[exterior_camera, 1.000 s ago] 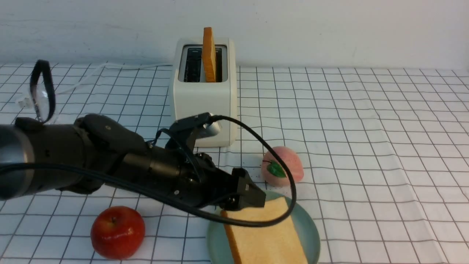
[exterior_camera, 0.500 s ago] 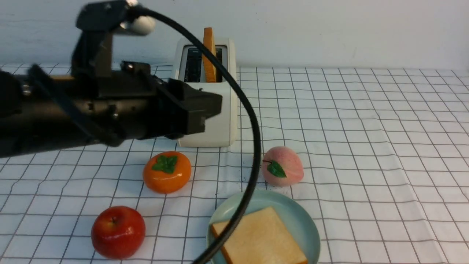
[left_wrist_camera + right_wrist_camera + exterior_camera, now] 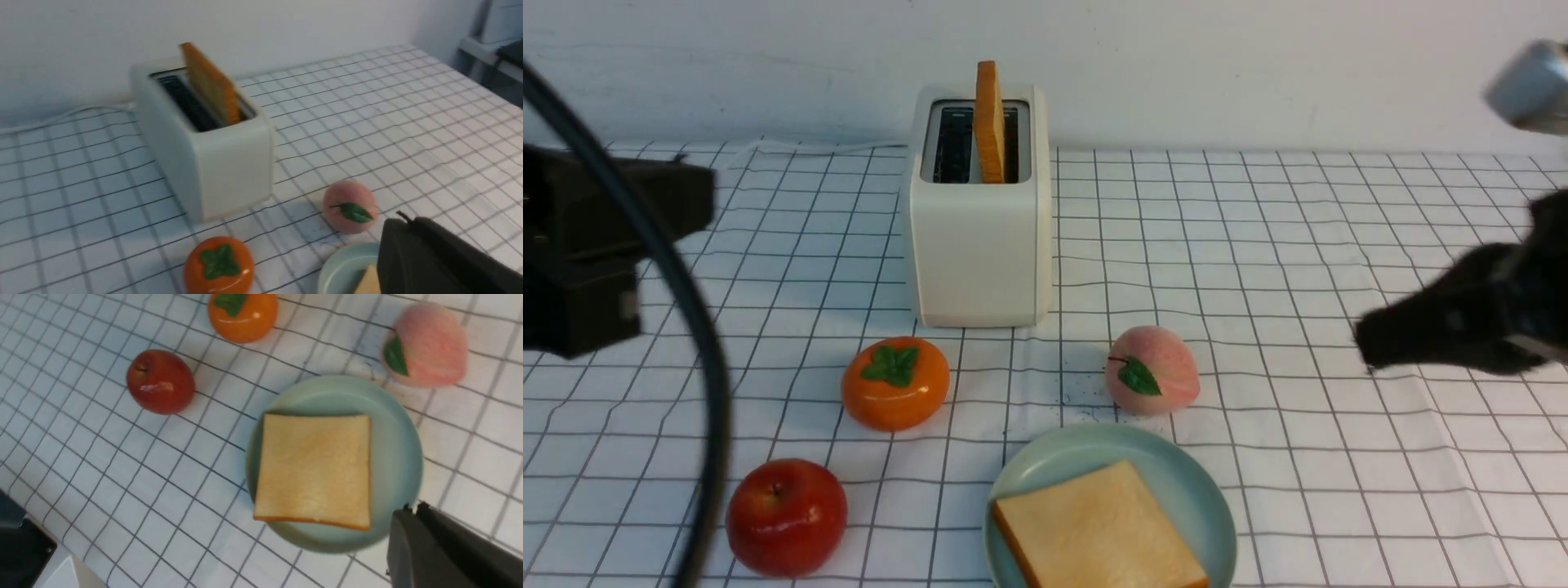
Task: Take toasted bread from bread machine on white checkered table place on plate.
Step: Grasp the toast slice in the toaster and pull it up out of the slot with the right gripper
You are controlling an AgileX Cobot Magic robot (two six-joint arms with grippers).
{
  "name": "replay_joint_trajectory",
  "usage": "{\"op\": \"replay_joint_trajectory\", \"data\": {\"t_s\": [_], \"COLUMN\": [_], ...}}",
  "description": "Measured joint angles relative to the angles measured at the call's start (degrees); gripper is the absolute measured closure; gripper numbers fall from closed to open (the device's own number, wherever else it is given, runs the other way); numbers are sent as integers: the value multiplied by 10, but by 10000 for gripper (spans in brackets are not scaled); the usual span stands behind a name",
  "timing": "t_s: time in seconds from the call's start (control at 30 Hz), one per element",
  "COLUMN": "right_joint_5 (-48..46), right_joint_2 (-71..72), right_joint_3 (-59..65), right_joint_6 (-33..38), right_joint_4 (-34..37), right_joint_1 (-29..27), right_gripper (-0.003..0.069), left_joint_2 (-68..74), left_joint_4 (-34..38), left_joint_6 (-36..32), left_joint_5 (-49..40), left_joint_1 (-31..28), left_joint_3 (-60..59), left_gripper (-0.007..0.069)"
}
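progress: about half done, judged from the layout. one slice of toasted bread (image 3: 1098, 531) is seen lying flat on the plate (image 3: 1205, 490), slightly askew to its rim. the second slice (image 3: 989, 122) is found upright in the bread machine (image 3: 976, 253), in the slot on the robot's right, with its upper part protruding. the other slot is seen dark and vacant. that slice is left to be lifted out and laid on the plate.

grippers: the left gripper (image 3: 404, 241) is noted at the far left, fingers pressed together, nothing held. the right gripper (image 3: 1376, 343), blurred, is noted at the far right above the table (image 3: 1298, 245), likewise pressed together and holding nothing.

materials: the toast is recorded as square, thin and stiff-looking, with a matte pale golden face and a darker orange-brown crust. the machine is a boxy, smooth, cream-white shell with rounded corners. the plate is round, mint-green, with a low rim. the table is clothed in white with a thin dark grid, slightly wrinkled. a glossy persimmon (image 3: 894, 394), a matte peach (image 3: 1152, 381) and a shiny apple (image 3: 786, 516) are noted near the plate.
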State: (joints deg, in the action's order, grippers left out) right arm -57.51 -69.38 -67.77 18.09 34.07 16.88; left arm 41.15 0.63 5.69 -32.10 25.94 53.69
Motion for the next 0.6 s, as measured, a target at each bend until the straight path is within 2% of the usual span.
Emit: {"op": "replay_joint_trajectory", "data": {"t_s": [0.03,0.07,0.13,0.23,0.37,0.5,0.6], "right_joint_5": [4,17,38,75,109,140,155], "right_joint_2": [-10,-47,-96,-181,-258,-348,-412], "right_joint_3": [-14,-49,-95,-185,-284,-378,-446], "right_joint_6": [-6,-33,-74,-156,-231,-269,-275], "right_joint_4": [-8,-41,-100,-189,-249,-272,-278], "right_joint_1": [13,58,113,169,190,193,193], "right_gripper": [657,657,657,649,612,508,384], "left_joint_2": [-4,-18,-36,-63,-87,-99,-99], "left_joint_4": [-19,-78,-142,-191,-199,-199,-172], "left_joint_6": [20,83,154,217,231,228,205], "left_joint_5": [-4,-18,-36,-57,-65,-65,-65], "left_joint_1": [0,0,0,0,0,0,0], "left_joint_3": [0,0,0,0,0,0,0], "left_gripper": [638,638,638,638,638,638,638]}}
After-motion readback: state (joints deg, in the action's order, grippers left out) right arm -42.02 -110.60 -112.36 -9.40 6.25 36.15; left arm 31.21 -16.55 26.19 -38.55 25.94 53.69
